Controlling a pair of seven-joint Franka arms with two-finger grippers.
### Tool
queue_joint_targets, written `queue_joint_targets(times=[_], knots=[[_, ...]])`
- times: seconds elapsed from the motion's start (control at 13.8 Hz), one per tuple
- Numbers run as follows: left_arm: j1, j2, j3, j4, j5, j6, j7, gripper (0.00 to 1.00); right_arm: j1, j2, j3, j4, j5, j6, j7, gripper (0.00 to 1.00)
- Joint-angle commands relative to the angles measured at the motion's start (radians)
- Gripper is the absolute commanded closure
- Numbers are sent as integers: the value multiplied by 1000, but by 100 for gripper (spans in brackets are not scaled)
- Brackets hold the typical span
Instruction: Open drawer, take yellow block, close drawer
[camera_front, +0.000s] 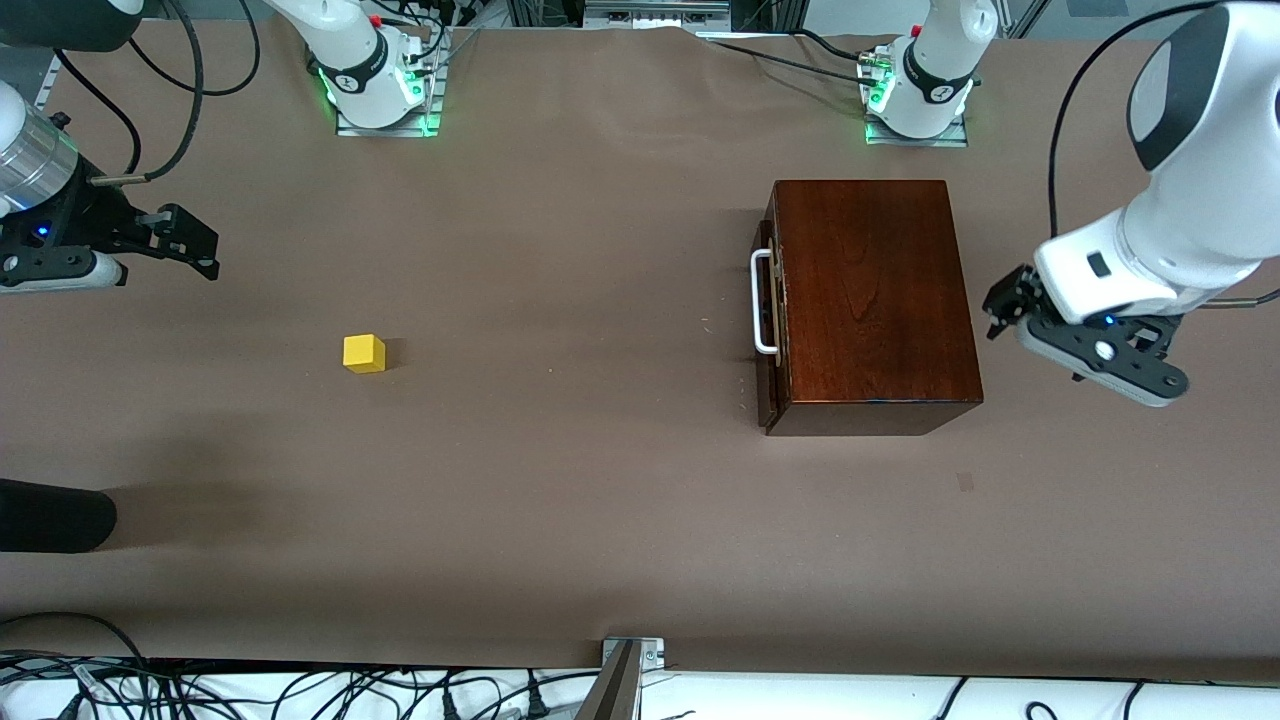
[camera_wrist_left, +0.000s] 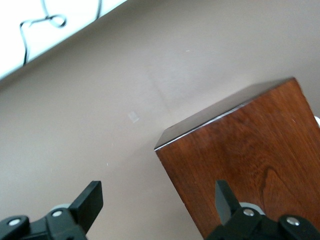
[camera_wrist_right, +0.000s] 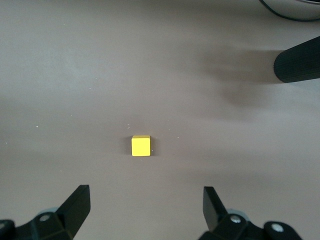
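Drawer (camera_front: 768, 310) looks shut, yellow block (camera_front: 364, 353) sits out on the desk (camera_front: 560, 480). Left hand (camera_front: 1003, 306) and right hand (camera_front: 195, 242) both hang spread wide, holding nothing.

L gripper (camera_front: 1003, 305) & R gripper (camera_front: 190, 240) both raised, fingers apart.

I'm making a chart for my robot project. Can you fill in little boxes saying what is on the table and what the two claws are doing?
Box: glossy dark reddish-brown wooden box, toward the left arm's end of the table
Drawer: white U-shaped bar handle, looks almost shut
Block: small bright yellow cube, out on the brown table
Left gripper: open, beside the box
Right gripper: open, toward the right arm's end
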Motion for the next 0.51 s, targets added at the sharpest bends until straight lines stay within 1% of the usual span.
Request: queue_joint_targets(times=[0.0,0.14,0.29,0.43], knots=[[1,-144,52,-149,-85,23,-139,0,-2,4,3,22,3,-12,11,0],[15,-216,90,-241,-151,24,-226,0,-2,4,3,22,3,-12,11,0],[47,-241,87,-298,-151,58,-239,0,-2,4,3,22,3,-12,11,0],[59,-304,75,-399,-151,118,-256,0,-2,4,3,22,3,-12,11,0]])
